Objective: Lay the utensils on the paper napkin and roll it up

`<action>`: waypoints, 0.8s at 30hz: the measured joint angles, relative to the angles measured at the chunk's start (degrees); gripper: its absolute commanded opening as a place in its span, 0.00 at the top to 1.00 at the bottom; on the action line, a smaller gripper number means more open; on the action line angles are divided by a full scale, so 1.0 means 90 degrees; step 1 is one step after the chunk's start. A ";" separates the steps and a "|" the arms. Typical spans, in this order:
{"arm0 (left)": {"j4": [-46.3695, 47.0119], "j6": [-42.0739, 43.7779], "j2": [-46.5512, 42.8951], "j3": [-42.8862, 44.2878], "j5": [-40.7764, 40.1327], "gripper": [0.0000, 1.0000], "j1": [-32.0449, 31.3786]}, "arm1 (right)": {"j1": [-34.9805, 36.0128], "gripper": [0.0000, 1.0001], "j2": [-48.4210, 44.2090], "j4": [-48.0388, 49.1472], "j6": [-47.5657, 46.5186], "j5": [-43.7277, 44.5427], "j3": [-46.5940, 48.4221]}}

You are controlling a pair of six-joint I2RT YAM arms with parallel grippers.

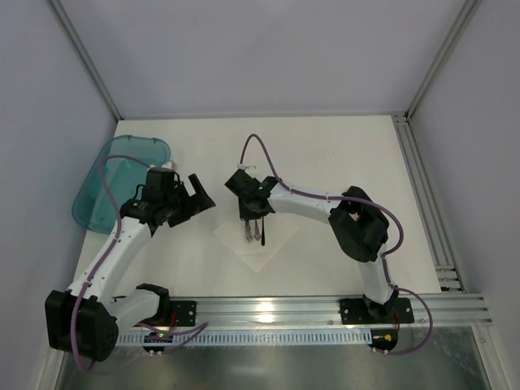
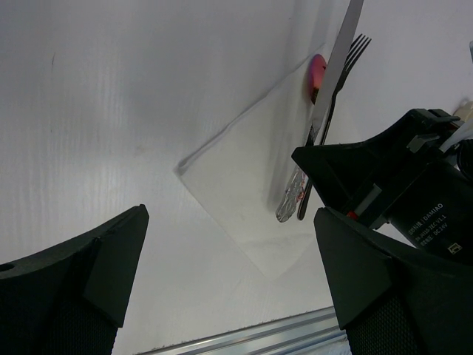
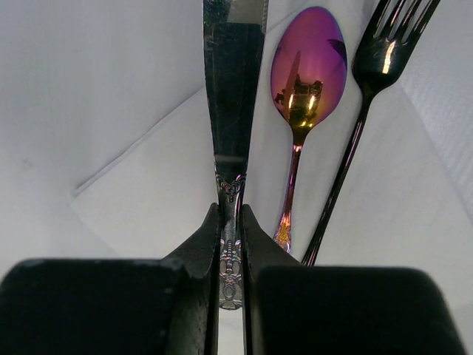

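And the right fingers (image 3: 196, 255) were clamped on the knife (image 3: 233, 96) over the paper napkin (image 3: 148, 200), left fingers (image 2: 118, 251) spread wide.

utensils (image 1: 253, 229): 3 in all | knife (image 3: 233, 111): 1 | spoon (image 3: 308, 66): 1 | fork (image 3: 388, 52): 1 | paper napkin (image 2: 236, 192): 1 | teal tub (image 1: 89, 203): 1 | table (image 1: 341, 154): 1 | grippers: 2, namely left gripper (image 2: 229, 281) and right gripper (image 3: 230, 222)

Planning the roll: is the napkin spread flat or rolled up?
Spread flat: the paper napkin lies unrolled, its corners showing, with spoon and fork on it.
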 measured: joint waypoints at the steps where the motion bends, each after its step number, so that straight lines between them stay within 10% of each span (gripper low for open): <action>1: -0.0002 0.0000 0.0000 0.0000 0.0000 0.00 0.0000 | 0.0000 0.96 0.0000 -0.0019 0.0000 0.0012 0.0000; 24: -0.0019 0.0024 -0.0138 -0.0007 0.0000 0.00 0.0002 | -0.0007 0.87 0.0379 -0.0221 0.0017 0.0170 0.0032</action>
